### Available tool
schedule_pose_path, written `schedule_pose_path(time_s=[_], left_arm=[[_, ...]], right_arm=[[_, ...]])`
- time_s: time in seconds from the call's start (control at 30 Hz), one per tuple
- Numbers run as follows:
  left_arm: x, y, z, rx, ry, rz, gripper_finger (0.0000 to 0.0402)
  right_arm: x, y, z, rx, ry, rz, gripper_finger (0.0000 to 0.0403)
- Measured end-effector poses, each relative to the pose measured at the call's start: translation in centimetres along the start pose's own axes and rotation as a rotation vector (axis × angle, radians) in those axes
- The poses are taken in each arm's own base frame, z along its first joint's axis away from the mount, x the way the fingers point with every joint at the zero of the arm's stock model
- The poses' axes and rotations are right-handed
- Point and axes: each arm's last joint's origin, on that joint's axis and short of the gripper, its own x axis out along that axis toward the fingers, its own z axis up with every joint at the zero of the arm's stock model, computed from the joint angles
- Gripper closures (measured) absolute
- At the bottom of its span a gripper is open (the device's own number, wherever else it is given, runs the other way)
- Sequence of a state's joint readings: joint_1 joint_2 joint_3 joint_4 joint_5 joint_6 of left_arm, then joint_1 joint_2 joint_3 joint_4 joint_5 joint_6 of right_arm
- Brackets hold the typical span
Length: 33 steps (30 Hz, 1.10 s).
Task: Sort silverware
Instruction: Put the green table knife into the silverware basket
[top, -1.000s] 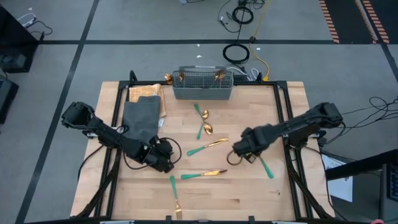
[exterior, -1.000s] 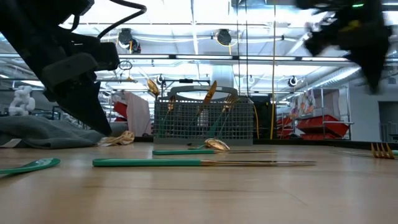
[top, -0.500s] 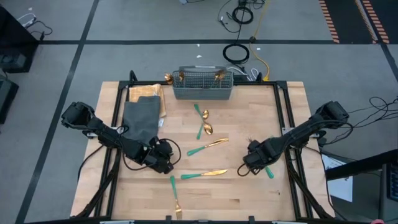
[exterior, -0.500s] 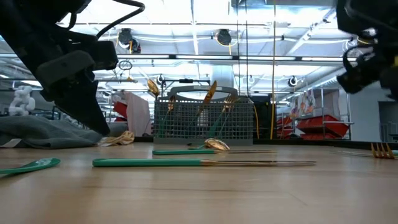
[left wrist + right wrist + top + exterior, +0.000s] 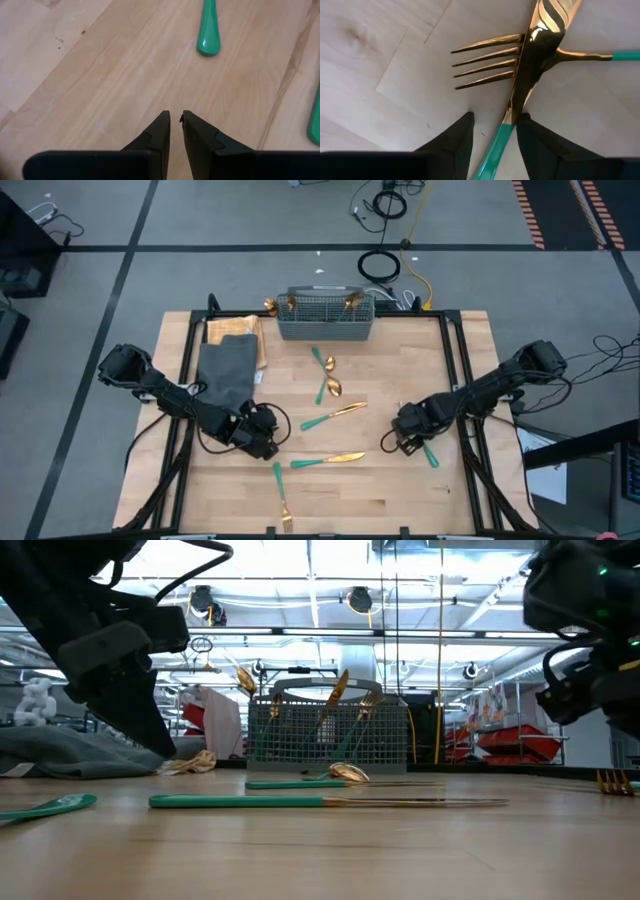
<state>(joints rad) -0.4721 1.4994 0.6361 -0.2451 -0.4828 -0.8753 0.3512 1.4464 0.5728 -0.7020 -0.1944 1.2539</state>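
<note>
Down at the right side of the table [image 5: 470, 490], I am lowering my right gripper [image 5: 492, 131] over a knife [image 5: 530, 60] that is lying across a fork [image 5: 485, 61]. My fingers [image 5: 455, 137] are standing apart with the knife's teal handle running between them, not yet clamped, so I judge I am lining up to pinch the handle near where it joins the blade. The fork's tines are sitting just under the blade, and lifting could drag the fork along. My left gripper [image 5: 173, 131] is waiting near the dark cloth [image 5: 228, 372], its fingers nearly together around nothing, a teal handle [image 5: 209, 27] lying ahead of it. Other spoons [image 5: 328, 380] and a fork [image 5: 283, 500] are scattered over the middle of the table; the mesh basket [image 5: 327, 317] at the far edge is already holding a few pieces.
</note>
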Motion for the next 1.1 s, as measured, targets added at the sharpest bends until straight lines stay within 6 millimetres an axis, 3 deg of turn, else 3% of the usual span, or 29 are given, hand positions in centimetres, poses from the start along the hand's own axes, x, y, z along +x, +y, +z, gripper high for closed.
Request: schedule_pose_path(time_s=[0.23,0.47,0.7,0.93,1.1], left_arm=[[0.0,0.0,0.0,0.004,0.002,0.002,0.0343],[0.0,0.0,0.0,0.019,0.0,-0.001,0.0343],[0.0,0.0,0.0,0.019,-0.001,-0.001,0.0343],[0.0,0.0,0.0,0.02,-0.001,-0.001,0.0343],[0.0,0.0,0.0,0.02,0.0,0.0,0.0343]], right_arm=[[-0.2,-1.0,1.1,0.073,0.062,-0.024,0.0388],[-0.5,-0.4,1.2,0.085,0.044,-0.018,0.0399],[-2.6,1.9,1.1,0.045,-0.112,-0.019,0.0402],[-3.3,2.8,0.6,0.065,-0.191,-0.021,0.0403],[-5.4,3.6,0.6,0.058,-0.297,-0.065,0.0403]])
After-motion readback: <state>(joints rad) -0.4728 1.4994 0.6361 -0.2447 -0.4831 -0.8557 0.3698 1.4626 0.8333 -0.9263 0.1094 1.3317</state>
